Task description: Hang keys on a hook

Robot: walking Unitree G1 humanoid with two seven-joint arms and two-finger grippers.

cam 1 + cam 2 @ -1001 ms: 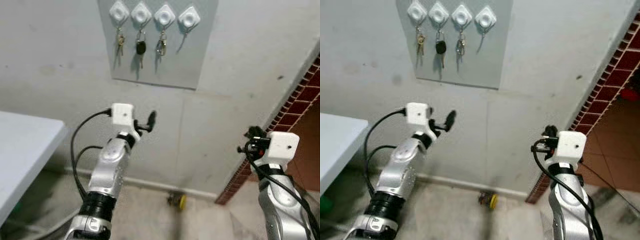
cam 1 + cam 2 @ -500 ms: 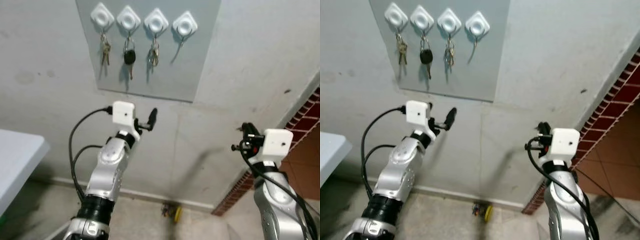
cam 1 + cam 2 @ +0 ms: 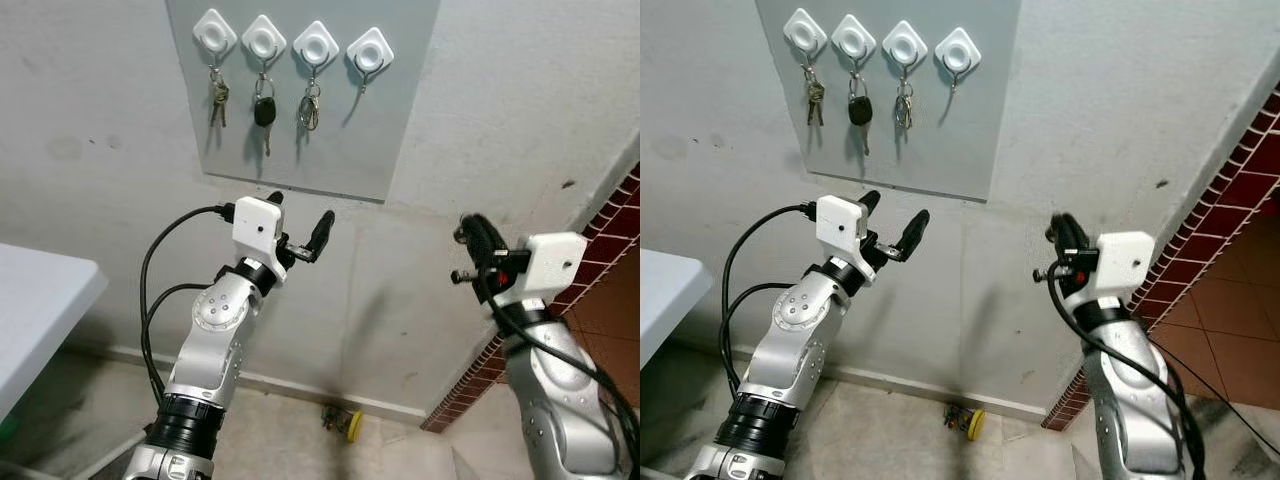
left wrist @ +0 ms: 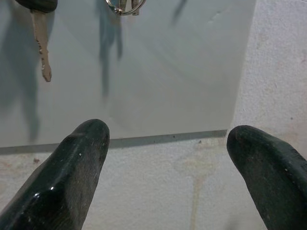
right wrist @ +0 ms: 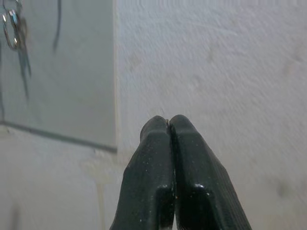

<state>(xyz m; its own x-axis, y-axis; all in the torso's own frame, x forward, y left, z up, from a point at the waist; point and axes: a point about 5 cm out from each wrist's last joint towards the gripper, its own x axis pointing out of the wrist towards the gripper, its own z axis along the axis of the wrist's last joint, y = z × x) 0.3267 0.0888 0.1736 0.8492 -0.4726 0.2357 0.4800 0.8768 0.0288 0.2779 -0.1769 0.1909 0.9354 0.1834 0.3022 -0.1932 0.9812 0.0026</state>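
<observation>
Grey panel [image 3: 380,140] carrying four white hooks [image 3: 370,47], keys [image 3: 309,108] hanging from three, left gripper [image 3: 298,225] spreading below its lower edge, right gripper [image 5: 169,125] pressing shut, brick edge [image 3: 600,240] flanking plaster wall [image 3: 500,110].

Both arms raised; left gripper [image 4: 165,158] jaws apart, right gripper [image 5: 169,125] jaws closed.

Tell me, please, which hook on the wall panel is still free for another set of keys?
The rightmost hook is bare, bordered by the panel's right edge and the key bunch beside it. The three hooks left of it are crowded: keys, a black-headed key, then that bunch. The panel's lower strip is bare too.
</observation>
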